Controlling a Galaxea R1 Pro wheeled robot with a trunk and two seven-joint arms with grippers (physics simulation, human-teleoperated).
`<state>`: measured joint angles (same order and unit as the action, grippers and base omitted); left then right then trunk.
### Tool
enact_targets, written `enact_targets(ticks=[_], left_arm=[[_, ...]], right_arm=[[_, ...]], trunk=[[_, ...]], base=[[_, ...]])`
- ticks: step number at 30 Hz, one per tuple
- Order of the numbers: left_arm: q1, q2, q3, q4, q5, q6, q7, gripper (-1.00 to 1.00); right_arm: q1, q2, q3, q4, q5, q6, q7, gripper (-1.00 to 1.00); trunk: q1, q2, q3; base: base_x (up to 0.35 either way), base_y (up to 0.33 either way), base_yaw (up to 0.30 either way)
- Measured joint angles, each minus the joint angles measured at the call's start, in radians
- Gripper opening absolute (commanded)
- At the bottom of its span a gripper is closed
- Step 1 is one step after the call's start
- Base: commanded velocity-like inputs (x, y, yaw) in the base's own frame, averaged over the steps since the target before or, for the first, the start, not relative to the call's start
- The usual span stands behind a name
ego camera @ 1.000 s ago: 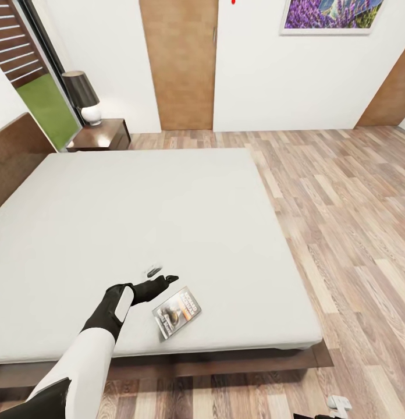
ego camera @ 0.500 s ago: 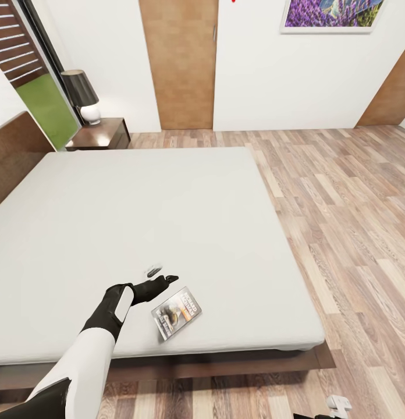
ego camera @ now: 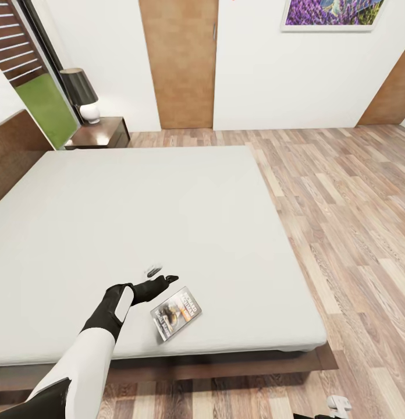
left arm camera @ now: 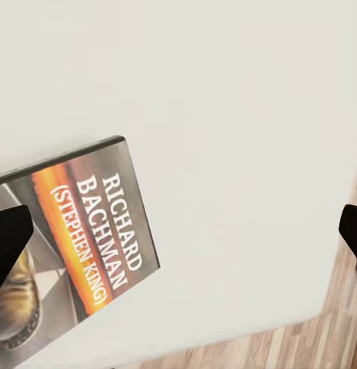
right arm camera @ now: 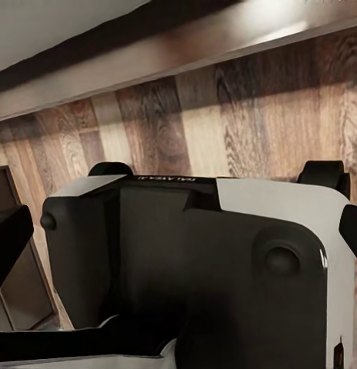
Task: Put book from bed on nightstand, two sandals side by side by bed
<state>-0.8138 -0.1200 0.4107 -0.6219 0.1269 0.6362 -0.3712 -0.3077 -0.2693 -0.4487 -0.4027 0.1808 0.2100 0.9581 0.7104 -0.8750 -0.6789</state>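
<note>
The book [ego camera: 176, 313] lies flat on the bed [ego camera: 167, 221] near its front edge, dark cover up, with white "RICHARD BACHMAN" lettering and an orange strip. My left gripper [ego camera: 163, 276] hovers open just above the mattress, to the book's upper left and apart from it. In the left wrist view the book [left arm camera: 78, 246] sits off to one side of the open left gripper [left arm camera: 178, 234], under one fingertip [left arm camera: 9, 238]. My right gripper [right arm camera: 178, 234] is open, low beside my own base. A nightstand [ego camera: 103, 132] stands at the bed's far left corner. The sandals are out of view.
A black-shaded lamp [ego camera: 81, 93] stands on the nightstand. The dark headboard [ego camera: 16, 145] runs along the left. Wood-plank floor [ego camera: 342, 221] stretches right of the bed. A tan door [ego camera: 179, 64] and a lavender picture [ego camera: 330, 14] are on the far wall.
The head view has shifted slightly, so the bed and book sit a little differently in the picture. My left arm holds still above the mattress, still open.
</note>
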Motion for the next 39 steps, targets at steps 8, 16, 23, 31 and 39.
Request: enact_targets(ticks=[8, 16, 23, 31, 39], left_arm=[[0.0, 0.0, 0.0, 0.0, 0.0, 0.0, 0.0, 1.0], [0.0, 0.0, 0.0, 0.0, 0.0, 0.001, 0.0, 1.0], [0.0, 0.0, 0.0, 0.0, 0.0, 0.001, 0.0, 1.0], [0.0, 0.0, 0.0, 0.0, 0.0, 0.001, 0.0, 1.0], [0.0, 0.001, 0.0, 0.0, 0.0, 0.001, 0.0, 1.0]], right_arm=[[0.0, 0.0, 0.0, 0.001, 0.0, 0.0, 0.0, 1.0], [0.0, 0.0, 0.0, 0.0, 0.0, 0.0, 0.0, 1.0], [0.0, 0.0, 0.0, 0.0, 0.0, 0.0, 0.0, 1.0], [0.0, -0.001, 0.0, 0.0, 0.0, 0.0, 0.0, 1.0], [0.0, 0.0, 0.0, 0.0, 0.0, 0.0, 0.0, 1.0]], trunk=[[0.031, -0.056, -0.025], [0.061, -0.112, -0.05], [0.088, -0.161, -0.072], [0.119, -0.217, -0.097], [0.15, -0.273, -0.122]], base=[[0.0, 0.0, 0.0], [0.0, 0.0, 0.0], [0.0, 0.0, 0.0], [0.0, 0.0, 0.0], [0.0, 0.0, 0.0]])
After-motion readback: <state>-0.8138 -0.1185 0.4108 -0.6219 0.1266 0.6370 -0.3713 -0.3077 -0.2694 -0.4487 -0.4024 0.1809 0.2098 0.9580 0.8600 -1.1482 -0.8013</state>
